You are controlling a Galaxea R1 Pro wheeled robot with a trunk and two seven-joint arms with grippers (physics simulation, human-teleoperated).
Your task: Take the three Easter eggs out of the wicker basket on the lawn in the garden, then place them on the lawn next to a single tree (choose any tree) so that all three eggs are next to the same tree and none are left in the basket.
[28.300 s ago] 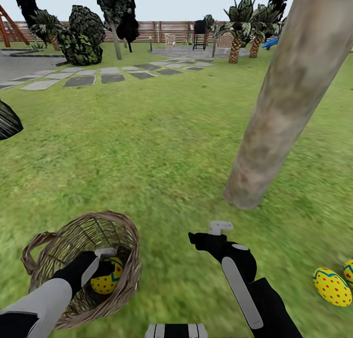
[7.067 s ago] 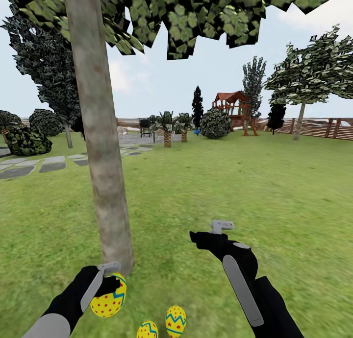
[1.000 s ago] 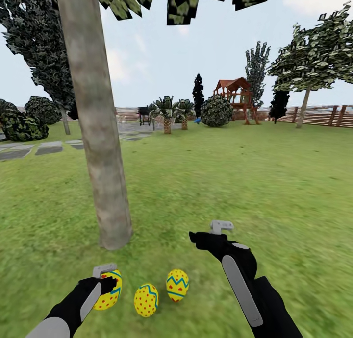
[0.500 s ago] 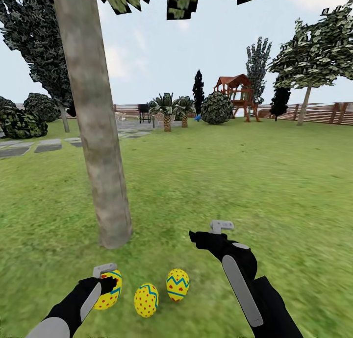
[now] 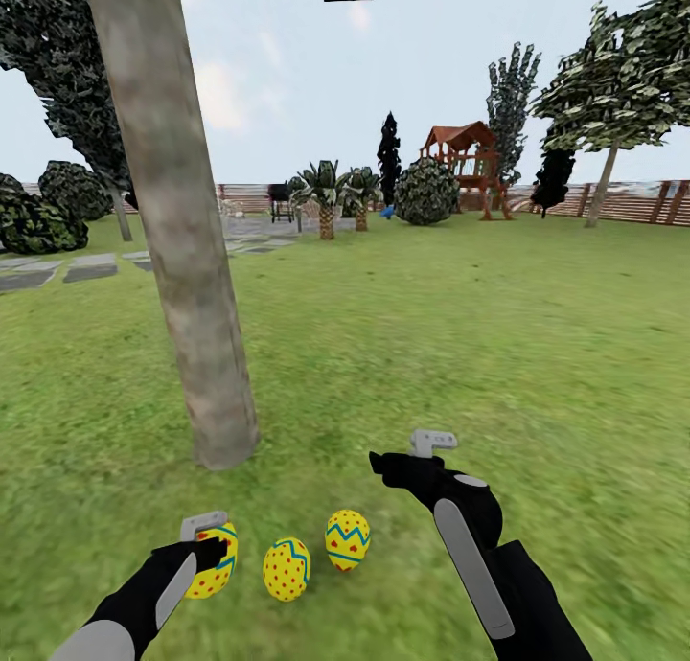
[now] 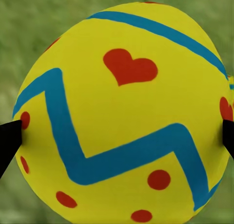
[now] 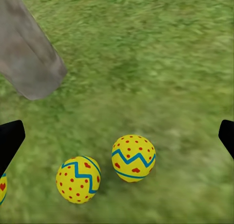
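Observation:
Three yellow Easter eggs with red dots and blue zigzags are on or just over the lawn (image 5: pixel 498 354) at the foot of the tree (image 5: pixel 192 287). My left gripper (image 5: pixel 209 543) is shut on the left egg (image 5: pixel 218 563), low over the grass. In the left wrist view this egg (image 6: pixel 122 112) spans the space between the black fingertips (image 6: pixel 7 141). The middle egg (image 5: pixel 287 569) and the right egg (image 5: pixel 347 539) lie free on the grass, also seen as two eggs (image 7: pixel 78 179) (image 7: pixel 133 157) near the trunk (image 7: pixel 29 63). My right gripper (image 5: pixel 410 455) (image 7: pixel 117 136) hovers open above them. The wicker basket is out of view.
Grey stepping stones (image 5: pixel 91 266) run at the far left. Palms (image 5: pixel 326 196), a round bush (image 5: pixel 425 192), a red playset (image 5: pixel 465 158) and a slatted fence (image 5: pixel 632 204) stand far back. Open grass stretches ahead and to the right.
The whole view has shifted as my body leaned forward a little. My left gripper still holds its egg. The two free eggs and the right arm have not moved.

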